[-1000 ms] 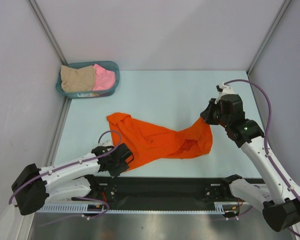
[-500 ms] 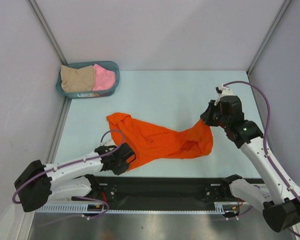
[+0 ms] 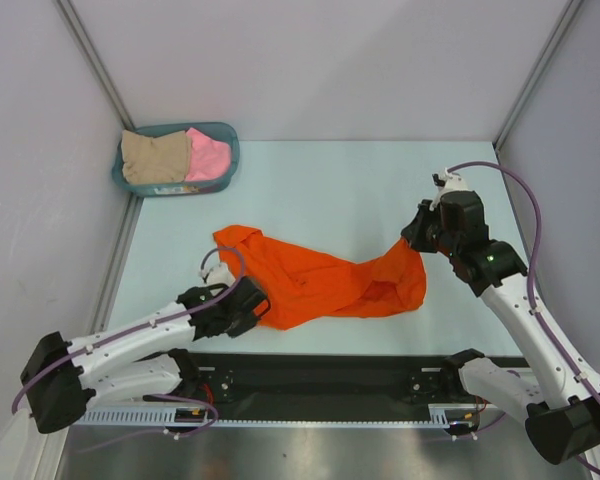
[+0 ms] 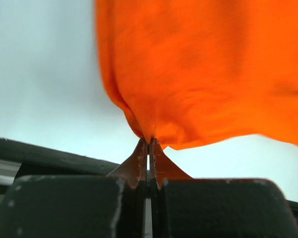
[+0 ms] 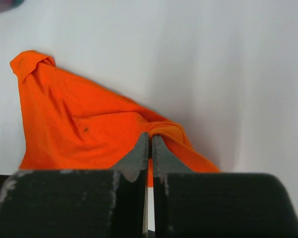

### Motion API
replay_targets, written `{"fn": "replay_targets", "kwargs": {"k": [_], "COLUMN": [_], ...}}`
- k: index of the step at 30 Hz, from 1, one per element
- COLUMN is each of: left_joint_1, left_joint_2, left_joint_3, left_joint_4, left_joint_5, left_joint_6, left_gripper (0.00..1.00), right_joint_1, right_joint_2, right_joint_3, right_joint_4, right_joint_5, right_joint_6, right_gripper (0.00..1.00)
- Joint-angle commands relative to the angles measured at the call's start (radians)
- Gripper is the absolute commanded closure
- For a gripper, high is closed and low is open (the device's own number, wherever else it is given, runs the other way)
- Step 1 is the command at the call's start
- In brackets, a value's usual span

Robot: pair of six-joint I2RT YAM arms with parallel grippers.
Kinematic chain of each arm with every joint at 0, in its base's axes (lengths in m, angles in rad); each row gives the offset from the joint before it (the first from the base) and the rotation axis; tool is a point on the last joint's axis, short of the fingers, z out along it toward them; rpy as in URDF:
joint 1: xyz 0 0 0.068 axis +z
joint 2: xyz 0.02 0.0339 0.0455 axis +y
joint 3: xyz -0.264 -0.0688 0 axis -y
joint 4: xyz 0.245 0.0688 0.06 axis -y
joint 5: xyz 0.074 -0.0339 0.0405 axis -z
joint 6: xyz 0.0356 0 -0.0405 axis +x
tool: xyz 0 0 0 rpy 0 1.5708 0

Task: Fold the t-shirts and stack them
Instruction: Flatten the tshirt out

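The orange shirt (image 3: 320, 280) lies crumpled some way from the basket (image 3: 170, 189). The left gripper (image 4: 149, 145) is clamped on its end nearer the basket, the right gripper (image 5: 150, 138) on the farther end, probably to pull it flat for folding.

The top view looks down from high at 6 o'clock, facing 12 and taking in the whole tabletop (image 3: 330, 180). The left wrist view sits low and very close behind the left fingers (image 4: 137, 159), at about 7 o'clock. The right wrist view sits close behind the right fingers (image 5: 139, 156) at 3 o'clock, facing 10. All three share the orange t-shirt (image 3: 320, 282).
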Motion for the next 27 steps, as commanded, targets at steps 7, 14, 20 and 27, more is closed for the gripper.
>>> {"fn": "replay_targets", "kwargs": {"k": [7, 14, 20, 27], "left_joint_1": [-0.006, -0.006, -0.006, -0.006], "left_joint_2": [-0.07, -0.078, -0.112, -0.228], "left_joint_3": [0.508, 0.851, 1.075, 1.142], "left_joint_4": [-0.105, 0.128, 0.323, 0.44], "left_joint_5": [-0.405, -0.481, -0.404, -0.152], "left_joint_6": [0.44, 0.98, 1.243, 1.366], "left_gripper": [0.99, 1.0, 1.0, 1.0], "right_joint_1": [-0.103, -0.2, -0.203, -0.2], "right_joint_2": [0.003, -0.047, -0.165, -0.34], "right_joint_3": [0.246, 0.473, 0.519, 0.507], "right_joint_4": [0.027, 0.088, 0.225, 0.301], "right_joint_5": [0.098, 0.202, 0.221, 0.153], "right_joint_6": [0.007, -0.035, -0.105, -0.206], "right_gripper": [1.0, 1.0, 1.0, 1.0]}}
